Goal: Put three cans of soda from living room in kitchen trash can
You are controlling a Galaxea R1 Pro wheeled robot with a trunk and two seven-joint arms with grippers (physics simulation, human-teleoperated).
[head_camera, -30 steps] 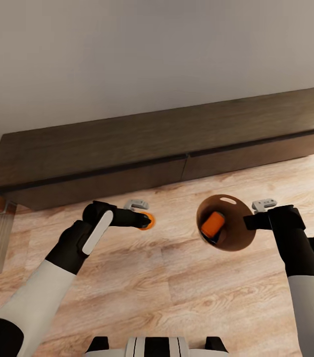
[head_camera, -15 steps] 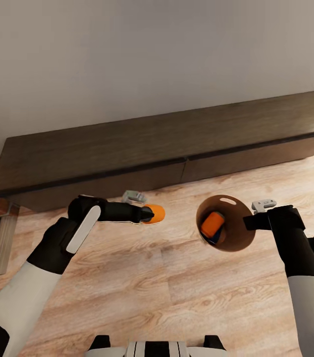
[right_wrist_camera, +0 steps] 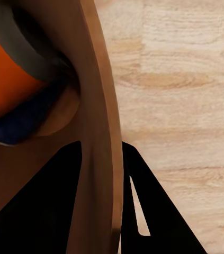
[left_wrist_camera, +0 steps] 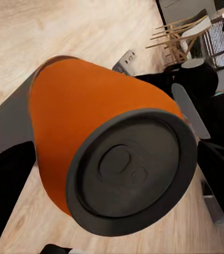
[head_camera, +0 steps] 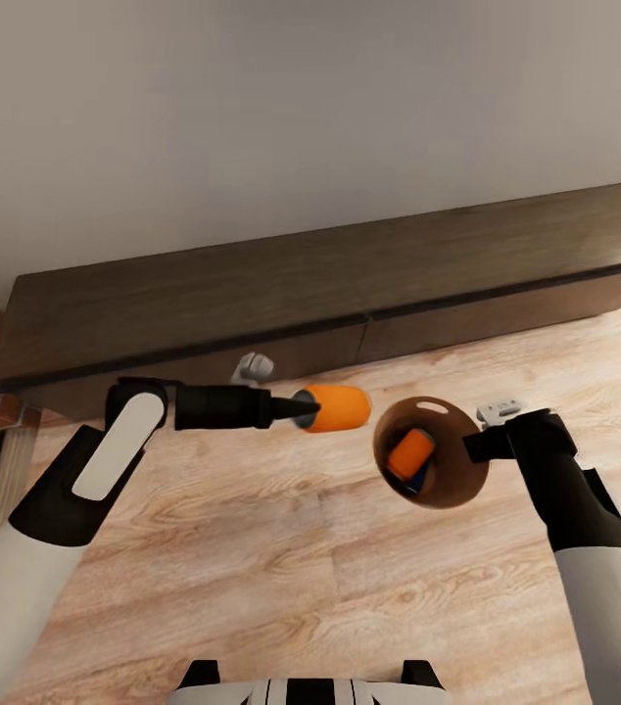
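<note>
My left fingers (head_camera: 301,408) clamp an orange soda can (head_camera: 336,408) by its grey-topped end; since a second ago I have swung it from end-on to lying level, its long axis pointing away from those fingers toward the trash can (head_camera: 453,475) just beyond. My right fingers (head_camera: 474,447) pinch that bin's rim, one inside the wall, one outside. Inside lie a second orange can (head_camera: 409,454) and a blue can (right_wrist_camera: 21,124), above the wood floor (head_camera: 281,587).

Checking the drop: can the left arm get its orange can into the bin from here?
Probably yes. The left gripper holds the orange can level, just short of the bin rim, nothing between them. The right gripper holds the bin's right-hand rim.
</note>
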